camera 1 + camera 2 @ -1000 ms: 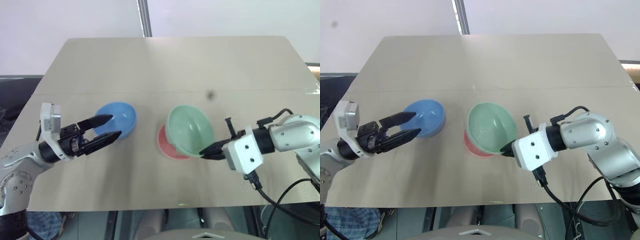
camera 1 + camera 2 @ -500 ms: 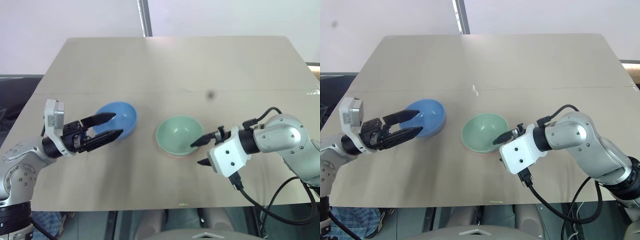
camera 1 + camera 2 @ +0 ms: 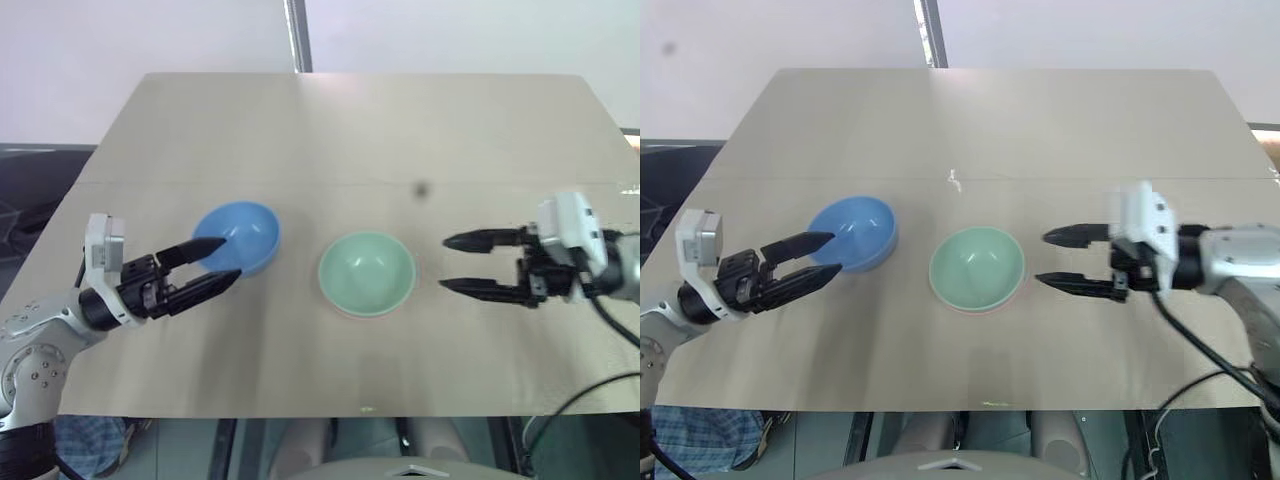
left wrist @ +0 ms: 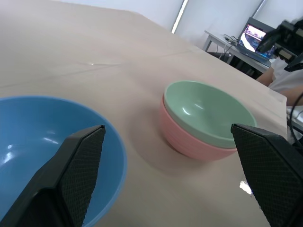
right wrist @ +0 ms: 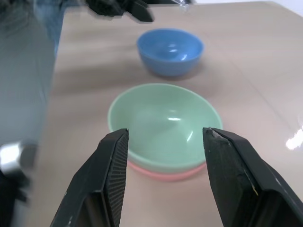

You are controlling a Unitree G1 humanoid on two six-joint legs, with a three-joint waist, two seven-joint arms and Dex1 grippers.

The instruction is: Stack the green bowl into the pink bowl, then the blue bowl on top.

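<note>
right gripper [image 3: 445, 263]: its two black fingers are apart and hold nothing. it hangs just to the right of the green bowl and does not touch it.
left gripper [image 3: 231, 258]: its two black fingers are wide apart and hold nothing. the tips are at the near left edge of the blue bowl; i cannot tell if they touch it.
green bowl [image 3: 366, 270]: a small round pale mint-green plastic bowl. it sits inside the pink bowl, upright.
pink bowl [image 4: 182, 138]: a round salmon-pink plastic bowl under the green bowl. only its side and rim peek out.
blue bowl [image 3: 240, 236]: a round sky-blue plastic bowl, left of the green bowl, near but apart, with nothing in it.
count: three bowls, one of each colour, and two grippers.
table [image 3: 360, 130]: a flat light-brown top under the green bowl and the others.
far off: a desk with a lit laptop [image 4: 252, 35], well behind the green bowl.
</note>
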